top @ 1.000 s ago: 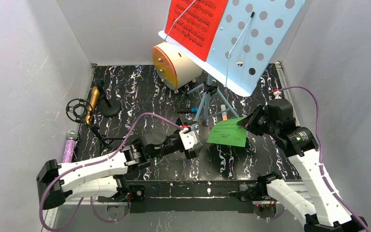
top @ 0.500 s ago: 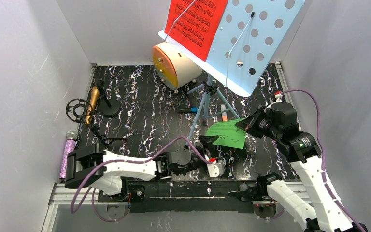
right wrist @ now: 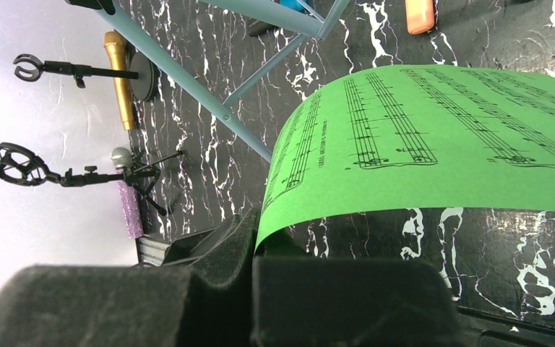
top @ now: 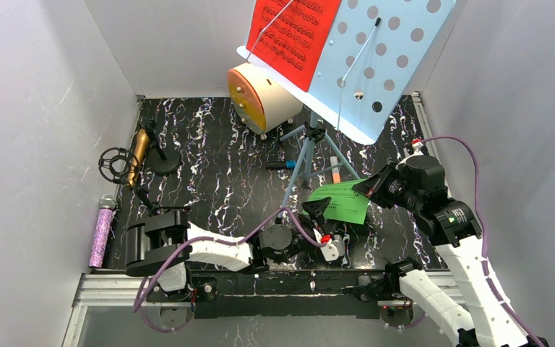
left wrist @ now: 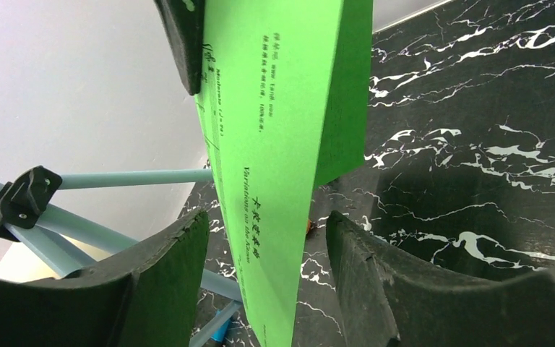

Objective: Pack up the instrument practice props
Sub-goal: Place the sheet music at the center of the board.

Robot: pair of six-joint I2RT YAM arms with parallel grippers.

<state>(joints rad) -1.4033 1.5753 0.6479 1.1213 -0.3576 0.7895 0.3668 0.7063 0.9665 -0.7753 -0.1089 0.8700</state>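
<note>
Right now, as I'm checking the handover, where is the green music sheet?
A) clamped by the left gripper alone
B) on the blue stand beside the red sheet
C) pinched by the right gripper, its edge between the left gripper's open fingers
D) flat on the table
C: the right gripper is shut on the green music sheet, and the left gripper stands open around its free edge.
</note>
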